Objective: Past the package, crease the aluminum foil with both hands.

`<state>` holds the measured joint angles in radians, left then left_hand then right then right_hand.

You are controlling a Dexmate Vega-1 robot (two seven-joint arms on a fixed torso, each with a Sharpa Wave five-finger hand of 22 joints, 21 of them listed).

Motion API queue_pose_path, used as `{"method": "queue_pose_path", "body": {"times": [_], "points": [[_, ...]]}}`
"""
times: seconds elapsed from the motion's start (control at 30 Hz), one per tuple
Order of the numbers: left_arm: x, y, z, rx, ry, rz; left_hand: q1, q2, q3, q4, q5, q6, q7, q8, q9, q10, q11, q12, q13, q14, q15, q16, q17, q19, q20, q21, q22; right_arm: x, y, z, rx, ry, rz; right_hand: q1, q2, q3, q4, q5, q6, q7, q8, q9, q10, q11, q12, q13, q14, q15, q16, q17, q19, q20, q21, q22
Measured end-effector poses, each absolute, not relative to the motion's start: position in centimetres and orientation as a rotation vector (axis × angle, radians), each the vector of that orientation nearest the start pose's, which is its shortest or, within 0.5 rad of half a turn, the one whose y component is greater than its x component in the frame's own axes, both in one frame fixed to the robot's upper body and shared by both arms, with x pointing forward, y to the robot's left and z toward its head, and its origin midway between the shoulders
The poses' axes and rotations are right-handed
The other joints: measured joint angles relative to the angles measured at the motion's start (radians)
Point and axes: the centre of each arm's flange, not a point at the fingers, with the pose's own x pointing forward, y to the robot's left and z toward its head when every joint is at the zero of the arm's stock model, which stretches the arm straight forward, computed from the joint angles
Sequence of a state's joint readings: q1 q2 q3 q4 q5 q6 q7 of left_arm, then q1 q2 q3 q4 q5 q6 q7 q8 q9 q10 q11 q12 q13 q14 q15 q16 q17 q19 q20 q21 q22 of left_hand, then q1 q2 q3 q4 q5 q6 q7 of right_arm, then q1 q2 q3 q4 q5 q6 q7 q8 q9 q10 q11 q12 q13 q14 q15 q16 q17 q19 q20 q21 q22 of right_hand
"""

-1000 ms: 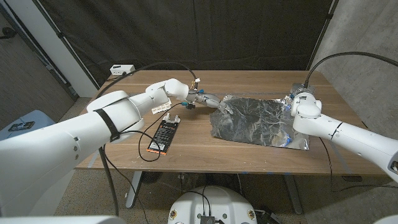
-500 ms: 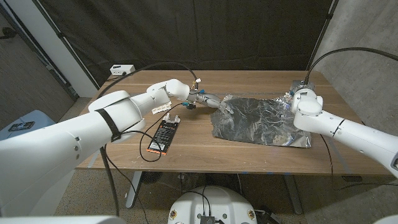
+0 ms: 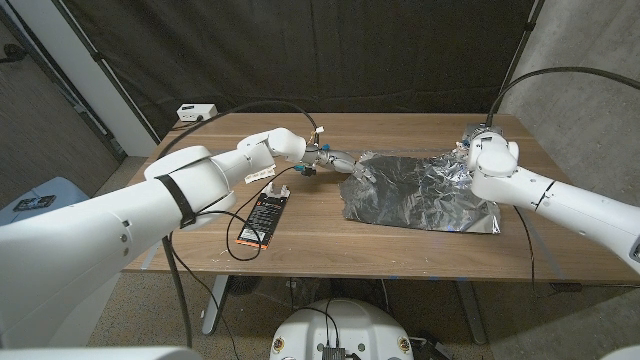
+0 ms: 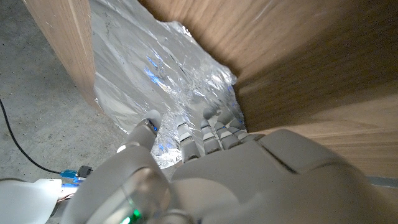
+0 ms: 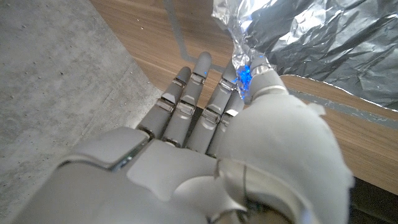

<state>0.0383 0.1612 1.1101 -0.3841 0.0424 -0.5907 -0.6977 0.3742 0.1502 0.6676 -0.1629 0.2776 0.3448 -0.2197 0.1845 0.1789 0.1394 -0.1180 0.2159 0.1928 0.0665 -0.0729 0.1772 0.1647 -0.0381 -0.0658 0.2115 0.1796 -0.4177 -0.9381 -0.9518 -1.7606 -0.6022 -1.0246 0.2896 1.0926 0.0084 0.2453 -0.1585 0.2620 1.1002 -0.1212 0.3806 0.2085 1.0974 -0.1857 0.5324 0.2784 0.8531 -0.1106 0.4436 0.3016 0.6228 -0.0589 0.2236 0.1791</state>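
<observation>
Head view: the aluminum foil (image 3: 420,192) lies on the wooden table (image 3: 330,238), right of the black package (image 3: 262,218), its long axis running from the left hand (image 3: 340,162) to the right hand (image 3: 468,150); each hand is at one end.

Left wrist view: left hand (image 4: 186,155), fingers on the foil's edge (image 4: 180,68); grip cannot be told.

Right wrist view: right hand (image 5: 211,124) pinches a raised foil corner (image 5: 239,37).
</observation>
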Motion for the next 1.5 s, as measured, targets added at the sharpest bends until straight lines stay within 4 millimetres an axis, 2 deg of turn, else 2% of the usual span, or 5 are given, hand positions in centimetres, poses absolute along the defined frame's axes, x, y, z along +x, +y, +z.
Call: {"method": "queue_pose_path", "body": {"times": [0.5, 0.9, 1.5], "points": [[70.6, 7.7, 1.3, 1.338, -0.329, -1.009, 0.005, -0.005, 0.0, 0.0, 0.0, 0.0, 0.0, 0.0, 0.0, 0.009, 0.002, 0.0, 0.0, 0.0, 0.0, 0.003, 0.005, 0.0, 0.0, -0.001, -0.001, 61.4, -33.7, 8.5, -1.537, 0.154, -0.395, 0.004, 0.004, -0.008, 0.008, -0.008, -0.013, 0.012, -0.008, 0.001, -0.016, 0.016, -0.011, 0.0, 0.0, 0.0, -0.008, 0.0, -0.008, 0.0, 0.0, 0.0], [70.5, 7.7, 1.1, 1.318, -0.326, -1.019, 0.013, -0.005, 0.0, 0.0, -0.004, 0.011, 0.0, 0.0, 0.0, 0.011, 0.0, 0.0, 0.0, 0.006, -0.005, 0.005, 0.005, -0.002, 0.002, -0.011, -0.001, 61.0, -32.6, 10.4, -1.554, 0.168, -0.36, 0.008, 0.008, -0.012, 0.012, -0.008, -0.02, 0.016, -0.019, 0.0, -0.026, 0.019, -0.011, 0.0, 0.0, 0.0, -0.008, 0.0, -0.013, 0.005, -0.006, -0.001], [69.9, 7.2, 1.0, 1.31, -0.348, -1.063, 0.022, -0.007, 0.0, 0.0, -0.004, 0.011, 0.0, 0.0, 0.0, 0.016, 0.005, 0.0, 0.0, 0.007, -0.004, 0.005, 0.006, -0.004, 0.003, -0.006, -0.001, 60.8, -30.7, 12.2, -1.568, 0.154, -0.321, 0.015, 0.015, -0.02, 0.013, -0.015, -0.025, 0.021, -0.02, 0.0, -0.026, 0.019, -0.015, 0.0, 0.0, 0.0, -0.008, 0.0, -0.013, 0.005, -0.006, -0.002]]}}
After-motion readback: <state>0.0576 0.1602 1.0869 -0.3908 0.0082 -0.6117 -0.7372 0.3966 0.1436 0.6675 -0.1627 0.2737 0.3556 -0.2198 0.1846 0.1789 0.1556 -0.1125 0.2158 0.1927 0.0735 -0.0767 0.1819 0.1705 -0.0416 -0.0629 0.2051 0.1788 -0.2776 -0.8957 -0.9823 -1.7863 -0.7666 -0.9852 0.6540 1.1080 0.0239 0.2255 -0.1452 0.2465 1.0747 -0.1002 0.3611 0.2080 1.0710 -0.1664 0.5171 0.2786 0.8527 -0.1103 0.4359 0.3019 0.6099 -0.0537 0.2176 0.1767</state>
